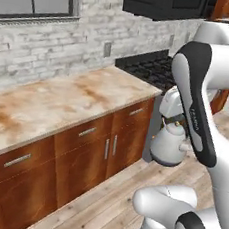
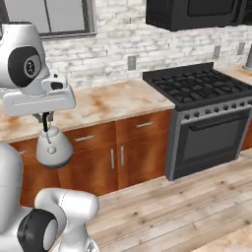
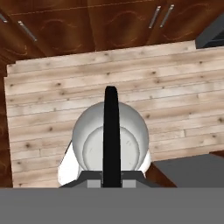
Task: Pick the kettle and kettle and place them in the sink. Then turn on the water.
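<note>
A squat whitish-silver kettle (image 1: 169, 147) (image 2: 53, 148) hangs in the air over the wooden floor, in front of the lower cabinets. My gripper (image 1: 178, 120) (image 2: 46, 119) is shut on the top of its black arched handle (image 3: 111, 127). In the hand view I look straight down on the kettle's round lid and body (image 3: 89, 131), with floor planks beneath it. The sink and the water are out of view.
A marble counter (image 1: 62, 100) (image 2: 113, 101) runs along the brick wall over brown cabinets (image 1: 81, 158) (image 2: 138, 152). A black gas stove with oven (image 2: 206, 113) (image 1: 152, 68) stands to the right of it, under a dark hood (image 2: 192, 12). Wooden floor (image 2: 187, 211) lies in front.
</note>
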### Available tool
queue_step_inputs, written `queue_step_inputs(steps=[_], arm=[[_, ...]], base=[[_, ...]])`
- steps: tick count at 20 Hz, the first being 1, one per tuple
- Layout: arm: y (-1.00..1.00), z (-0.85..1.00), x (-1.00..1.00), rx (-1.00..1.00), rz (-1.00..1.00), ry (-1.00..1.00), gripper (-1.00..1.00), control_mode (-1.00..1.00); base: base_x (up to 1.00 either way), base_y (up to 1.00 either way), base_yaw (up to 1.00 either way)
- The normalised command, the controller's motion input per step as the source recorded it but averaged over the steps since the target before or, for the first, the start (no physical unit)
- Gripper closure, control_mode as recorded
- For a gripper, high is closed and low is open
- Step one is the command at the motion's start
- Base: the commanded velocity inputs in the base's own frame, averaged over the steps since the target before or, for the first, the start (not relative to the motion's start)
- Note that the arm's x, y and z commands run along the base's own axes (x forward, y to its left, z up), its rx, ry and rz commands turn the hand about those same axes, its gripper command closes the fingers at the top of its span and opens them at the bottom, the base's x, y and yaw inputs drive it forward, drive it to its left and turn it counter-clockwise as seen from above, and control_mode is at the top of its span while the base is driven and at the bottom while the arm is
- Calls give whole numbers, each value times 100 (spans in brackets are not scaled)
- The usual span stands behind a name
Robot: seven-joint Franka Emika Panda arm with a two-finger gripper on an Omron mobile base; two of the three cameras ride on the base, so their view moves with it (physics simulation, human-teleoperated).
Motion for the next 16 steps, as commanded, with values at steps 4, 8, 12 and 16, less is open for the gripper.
queue_step_inputs(steps=[4, 8, 12, 16], arm=[[0, 0, 0, 0, 0, 0, 100, 100], [0, 0, 0, 0, 0, 0, 100, 100], [0, 0, 0, 0, 0, 0, 100, 100], [0, 0, 0, 0, 0, 0, 100, 100]], base=[[45, 1, -78], [54, 7, -74], [75, 10, -66], [96, 11, -54]])
